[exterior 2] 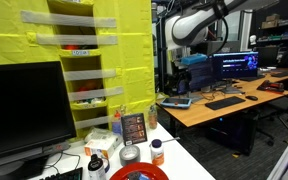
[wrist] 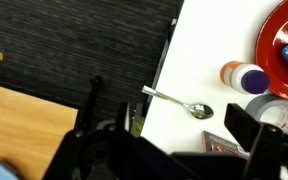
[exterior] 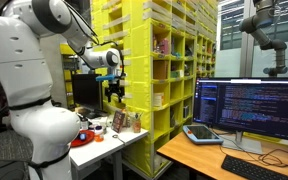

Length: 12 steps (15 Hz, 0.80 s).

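Wrist view shows a slim metal spoon [wrist: 174,100] lying flat on the white table [wrist: 204,50], close to the table's edge. Its thin handle points toward the dark floor [wrist: 84,40] and its shiny oval bowl points toward the other items. A bottle [wrist: 240,76] with a purple cap lies near the bowl end, a grey tape roll [wrist: 274,112] sits just beyond it, and a red plate [wrist: 284,40] is further off. The gripper [wrist: 169,150] hangs above the spoon with its dark jaws spread wide, gripping nothing and apart from the spoon. In an exterior view, the white arm [exterior: 74,35] rises to a high elbow, then slopes down to the wrist. The gripper [exterior: 114,93] points straight down over the table.
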Tool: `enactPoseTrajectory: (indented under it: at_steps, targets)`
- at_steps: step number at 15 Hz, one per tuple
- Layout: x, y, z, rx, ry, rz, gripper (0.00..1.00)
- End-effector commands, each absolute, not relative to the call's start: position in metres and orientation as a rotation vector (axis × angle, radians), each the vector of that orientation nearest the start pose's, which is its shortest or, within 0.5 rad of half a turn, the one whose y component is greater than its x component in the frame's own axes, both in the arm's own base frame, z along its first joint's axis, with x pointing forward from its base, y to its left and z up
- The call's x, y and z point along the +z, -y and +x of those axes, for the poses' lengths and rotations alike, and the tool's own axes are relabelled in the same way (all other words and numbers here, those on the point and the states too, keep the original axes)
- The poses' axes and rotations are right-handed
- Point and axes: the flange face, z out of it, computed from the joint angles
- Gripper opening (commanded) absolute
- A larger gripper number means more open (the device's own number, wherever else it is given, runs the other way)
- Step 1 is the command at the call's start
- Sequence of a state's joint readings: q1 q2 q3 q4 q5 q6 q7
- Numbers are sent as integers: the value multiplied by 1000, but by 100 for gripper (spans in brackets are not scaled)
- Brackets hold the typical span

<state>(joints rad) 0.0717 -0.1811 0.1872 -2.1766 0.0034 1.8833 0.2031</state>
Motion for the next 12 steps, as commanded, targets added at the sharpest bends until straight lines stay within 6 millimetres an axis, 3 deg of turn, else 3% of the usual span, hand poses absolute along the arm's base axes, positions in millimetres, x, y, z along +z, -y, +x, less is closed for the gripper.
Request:
enactPoseTrajectory:
  at_steps: [1, 5, 9, 11, 12]
  targets:
    - [410, -159, 499, 320, 97, -3218, 68]
    - [358, -191, 514, 462, 144, -3235, 35]
    - [323, -207, 528, 537, 159, -3244, 5]
    - [298, -215, 546, 592, 137, -3222, 0]
    - [309, -210, 533, 559, 168, -3221, 1]
